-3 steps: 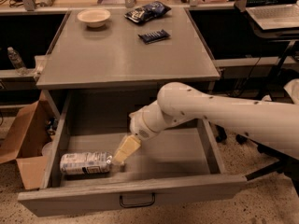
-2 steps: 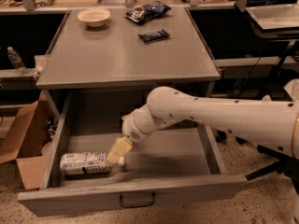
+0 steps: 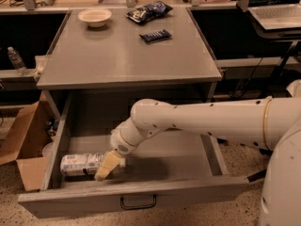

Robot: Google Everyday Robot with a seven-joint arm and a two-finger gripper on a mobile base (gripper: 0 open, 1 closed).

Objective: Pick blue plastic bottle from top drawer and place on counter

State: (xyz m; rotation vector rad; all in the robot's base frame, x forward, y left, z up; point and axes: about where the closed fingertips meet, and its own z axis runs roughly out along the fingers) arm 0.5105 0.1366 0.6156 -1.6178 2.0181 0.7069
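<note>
The blue plastic bottle (image 3: 79, 165) lies on its side at the front left of the open top drawer (image 3: 155, 166), its cap end pointing right. My gripper (image 3: 107, 166) is down inside the drawer at the bottle's cap end, touching or overlapping it. My white arm (image 3: 197, 121) reaches in from the right over the drawer. The drawer's black handle (image 3: 138, 202) is on its front panel. The grey counter (image 3: 127, 55) sits directly above the drawer.
On the counter are a white bowl (image 3: 94, 17) at the back left, a dark snack bag (image 3: 149, 11) at the back and a small dark packet (image 3: 155, 35). An open cardboard box (image 3: 23, 142) stands left of the drawer. A small clear bottle (image 3: 15, 59) stands at the far left.
My gripper has moved left and lower in the drawer, from beside the bottle to right at its cap end. The bottle has not moved.
</note>
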